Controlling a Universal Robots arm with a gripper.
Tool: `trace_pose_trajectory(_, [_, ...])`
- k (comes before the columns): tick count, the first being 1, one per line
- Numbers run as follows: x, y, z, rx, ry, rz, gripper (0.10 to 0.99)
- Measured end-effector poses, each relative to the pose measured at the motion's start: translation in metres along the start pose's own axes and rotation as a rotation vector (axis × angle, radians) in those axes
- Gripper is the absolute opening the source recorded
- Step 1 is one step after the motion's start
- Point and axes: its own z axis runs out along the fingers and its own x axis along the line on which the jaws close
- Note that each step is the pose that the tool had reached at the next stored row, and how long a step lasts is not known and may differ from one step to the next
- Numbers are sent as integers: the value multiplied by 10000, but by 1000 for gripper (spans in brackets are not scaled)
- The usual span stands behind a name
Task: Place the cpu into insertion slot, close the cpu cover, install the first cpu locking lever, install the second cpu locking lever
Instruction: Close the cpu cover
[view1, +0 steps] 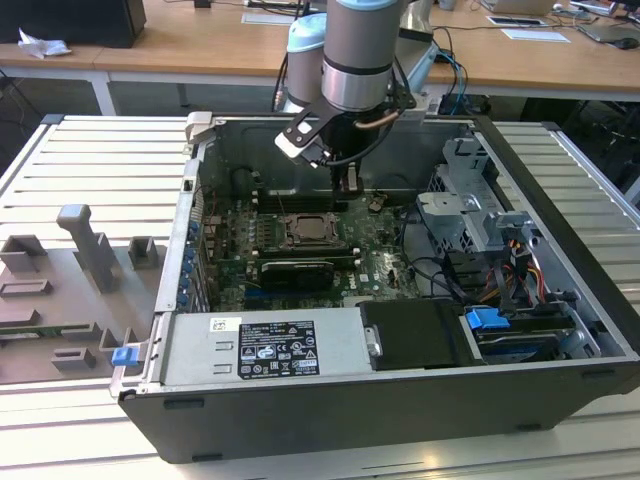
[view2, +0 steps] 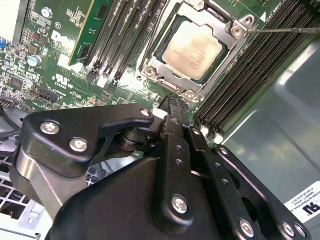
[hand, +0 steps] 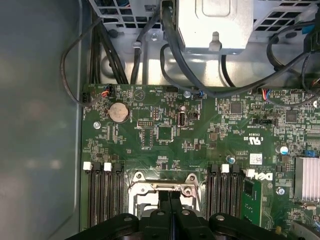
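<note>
A: One worktop (view1: 60, 150), one open computer case (view1: 400, 420) lying on it. The side is off, probably so the arm (view1: 355, 50) can reach in from above.
B: Board?
A: The motherboard (view1: 380, 255) faces up. In the exterior view the tool (view1: 348, 185) hangs at about one o'clock from the insertion slot (view1: 290, 230), close over the board.
B: Tool state?
A: Narrow. In the first wrist view the fingertips (hand: 164, 202) meet with nothing visible between them. My guess is they're pinched to push something thin, not to carry.
B: Task parts?
A: The cpu cover (view2: 170, 80) lies flat over the slot. The cpu (view2: 192, 50) sits inside, grey top showing through the window. I judge the chip placed and the cover down to hold it.
B: Levers?
A: One locking lever (view2: 285, 30) juts from a socket corner. Latched or not, I can't tell.
B: View differences?
A: The exterior view gives the case layout and the arm's reach. The second wrist view gives the chip under its cover. The first wrist view gives the finger closure, plus a coin battery (hand: 119, 112) further up the board.
</note>
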Motion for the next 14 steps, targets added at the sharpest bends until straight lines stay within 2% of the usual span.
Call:
trace_pose_trajectory(9, [1,-105,56,0,2,-16,106])
trace_pose_trajectory(14, [6,-230,80,0,2,-24,106])
